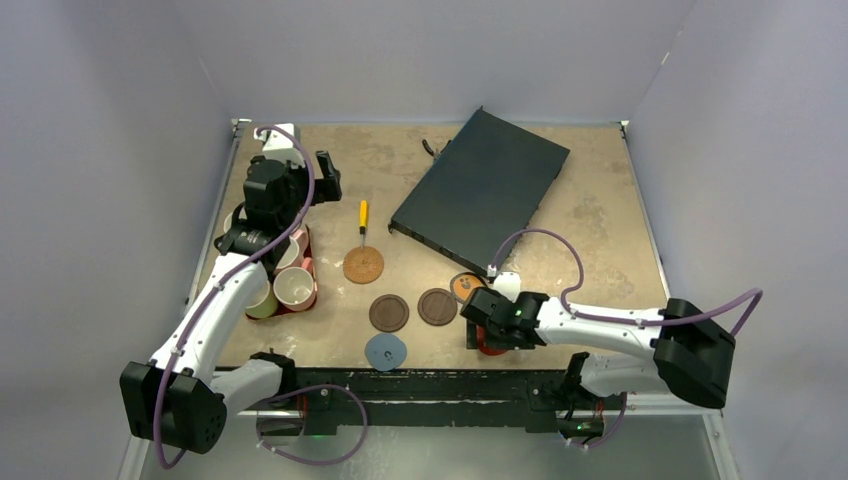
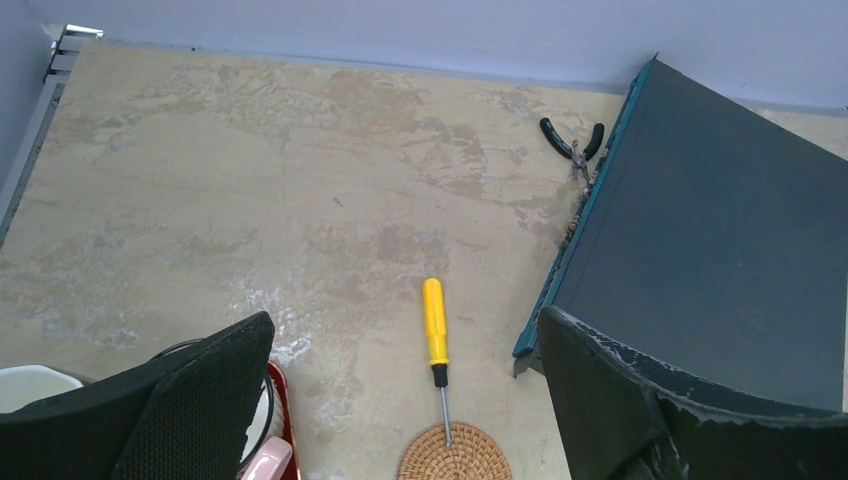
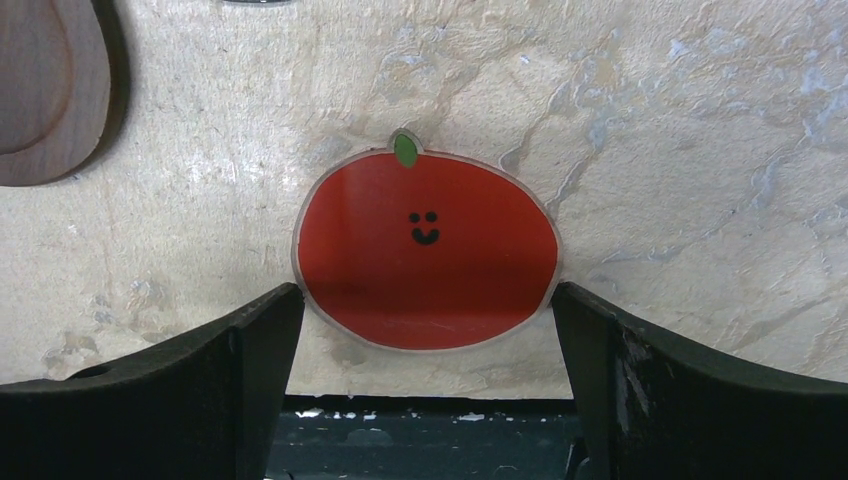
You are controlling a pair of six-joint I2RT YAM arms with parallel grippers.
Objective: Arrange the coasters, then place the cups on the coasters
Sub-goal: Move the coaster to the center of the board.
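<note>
Right fingers (image 3: 200, 385) spread, red coaster (image 3: 427, 250) between them

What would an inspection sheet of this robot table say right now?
Surface: tan table, worn and blotchy.
Job's things: six coasters lie scattered, none bearing a cup; cups crowd a red tray at left.
Clutter: yellow screwdriver, tip over the cork coaster; pliers; dark flat box.
Grippers: left gripper open, in the air beyond the tray; right gripper open, straddling the red coaster.
Cables: purple cables loop along both arms.
Surroundings: plain grey walls.
</note>
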